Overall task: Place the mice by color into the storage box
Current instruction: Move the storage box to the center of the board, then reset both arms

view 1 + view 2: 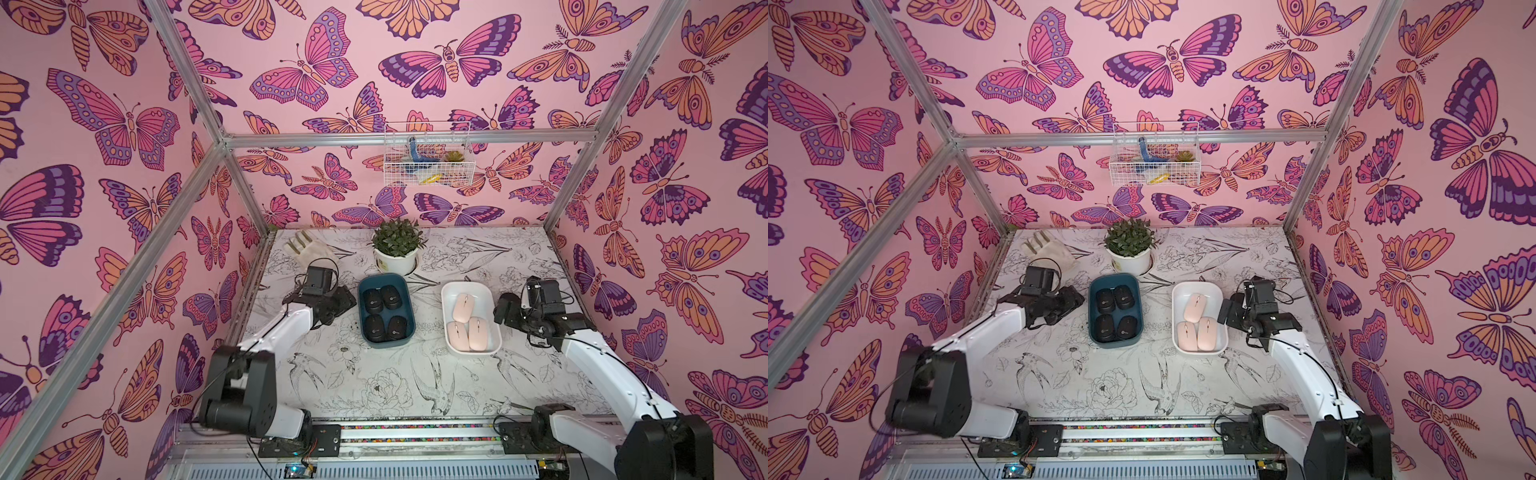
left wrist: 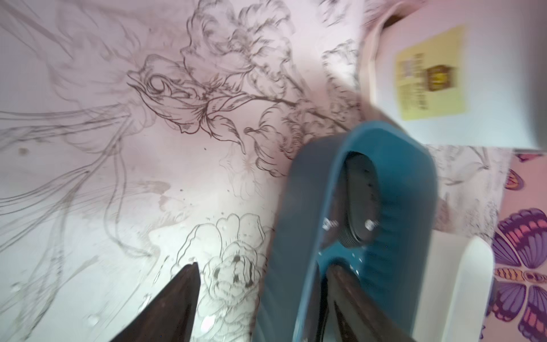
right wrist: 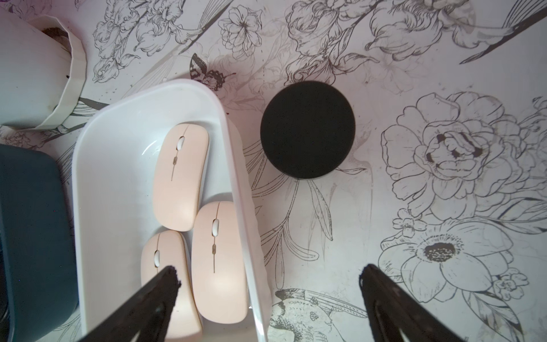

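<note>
Several black mice (image 1: 385, 313) lie in the dark blue storage box (image 1: 386, 277), seen in both top views (image 1: 1115, 276). Three pale pink mice (image 1: 465, 326) lie in the white box (image 1: 467, 284). My left gripper (image 1: 347, 305) hovers at the blue box's left wall. In the blurred left wrist view it (image 2: 263, 265) is open and empty, one finger over the table and one over the box (image 2: 299, 237), where a black mouse (image 2: 361, 195) shows. My right gripper (image 1: 500, 309) stands open at the white box's right wall (image 3: 236, 177), empty (image 3: 269, 269), with a finger above a pink mouse (image 3: 219, 260).
A small black round jar (image 3: 307, 130) stands on the table just right of the white box. A potted plant (image 1: 397, 249) sits behind the blue box, with a pale glove (image 1: 305, 249) at the back left. A wire basket (image 1: 428, 156) hangs on the back wall.
</note>
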Motion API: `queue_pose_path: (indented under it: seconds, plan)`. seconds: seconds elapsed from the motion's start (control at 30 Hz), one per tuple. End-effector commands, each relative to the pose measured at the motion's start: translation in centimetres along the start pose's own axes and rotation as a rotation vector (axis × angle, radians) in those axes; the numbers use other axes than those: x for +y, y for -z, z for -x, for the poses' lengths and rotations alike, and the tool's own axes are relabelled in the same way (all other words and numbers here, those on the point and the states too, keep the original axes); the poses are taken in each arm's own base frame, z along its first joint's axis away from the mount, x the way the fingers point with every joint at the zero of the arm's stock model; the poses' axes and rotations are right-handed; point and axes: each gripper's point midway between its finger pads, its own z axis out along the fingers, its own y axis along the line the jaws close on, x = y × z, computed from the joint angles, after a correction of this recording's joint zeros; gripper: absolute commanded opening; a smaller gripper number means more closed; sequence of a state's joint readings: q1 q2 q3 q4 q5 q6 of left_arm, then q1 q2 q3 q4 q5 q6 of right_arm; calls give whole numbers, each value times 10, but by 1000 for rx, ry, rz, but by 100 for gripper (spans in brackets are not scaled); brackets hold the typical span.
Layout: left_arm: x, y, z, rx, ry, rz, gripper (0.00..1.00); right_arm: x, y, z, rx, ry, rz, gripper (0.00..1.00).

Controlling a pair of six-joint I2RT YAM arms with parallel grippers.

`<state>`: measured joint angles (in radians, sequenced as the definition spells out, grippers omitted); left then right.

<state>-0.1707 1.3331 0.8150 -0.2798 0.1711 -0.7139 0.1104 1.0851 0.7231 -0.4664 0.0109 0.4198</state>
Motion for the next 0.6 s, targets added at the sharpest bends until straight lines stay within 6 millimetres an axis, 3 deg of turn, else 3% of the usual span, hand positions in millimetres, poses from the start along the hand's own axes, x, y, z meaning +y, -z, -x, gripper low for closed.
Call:
queue_pose_path:
  seconds: [0.0,0.03,0.07,0.2,0.43,0.57]
  plan:
    - [6,37,9,-149,-72,7,84,-11,4,23,-138,30,-52,99]
    - [13,46,12,-197,-87,34,97,-14,5,27,-169,33,-70,99]
    - [20,54,15,-245,-100,64,100,-17,4,30,-193,35,-85,99]
    - [50,78,32,-450,-160,188,100,-27,0,44,-325,93,-136,99]
    - [58,84,58,-761,-416,238,100,-27,-22,48,-460,259,-136,99]
    - [64,74,53,-795,-534,260,100,-24,-39,47,-486,274,-111,99]
